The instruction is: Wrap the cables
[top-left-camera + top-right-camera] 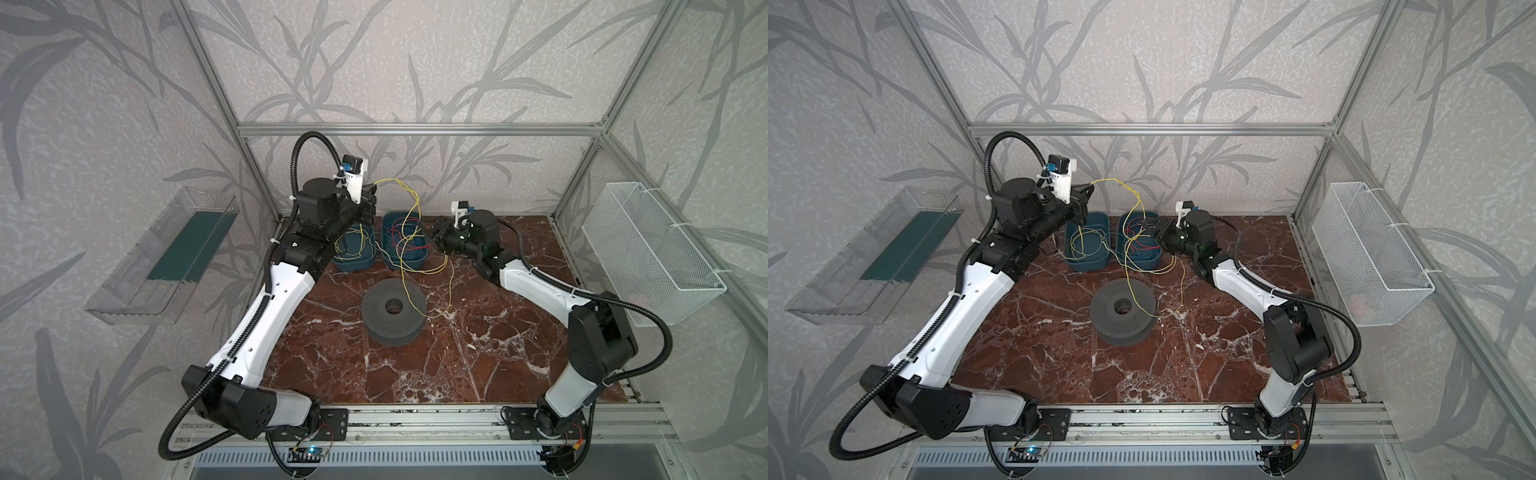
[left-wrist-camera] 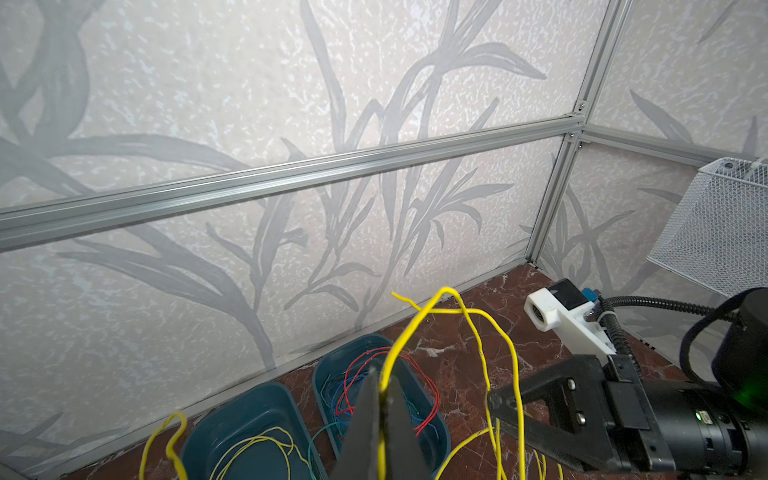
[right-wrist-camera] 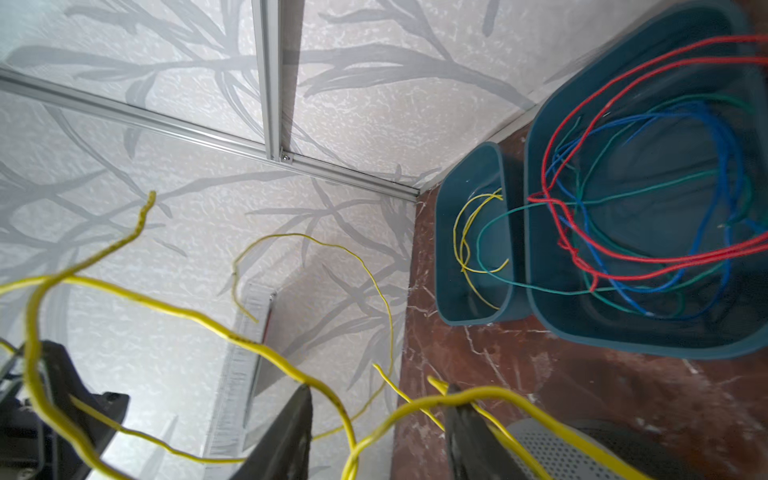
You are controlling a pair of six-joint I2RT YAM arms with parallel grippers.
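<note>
Between the parted jaws of the right gripper point(image 3: 379, 392), the yellow cable point(image 3: 419, 401) is running up and across to the left gripper point(image 2: 382, 374), which is clamping it.

Pale textured wallpaper point(image 1: 415, 62) printed with grey leaf shapes covers the walls, framed by aluminium rails point(image 1: 415, 129). The desk point(image 1: 457, 365) is red-brown marble with white veins. A clear plastic tray point(image 1: 124, 299) hangs on the wall outward of the left tool point(image 1: 373, 192). A white mesh basket point(image 1: 648, 249) hangs outward of the right tool point(image 1: 429, 227). The light is soft and even.
</note>
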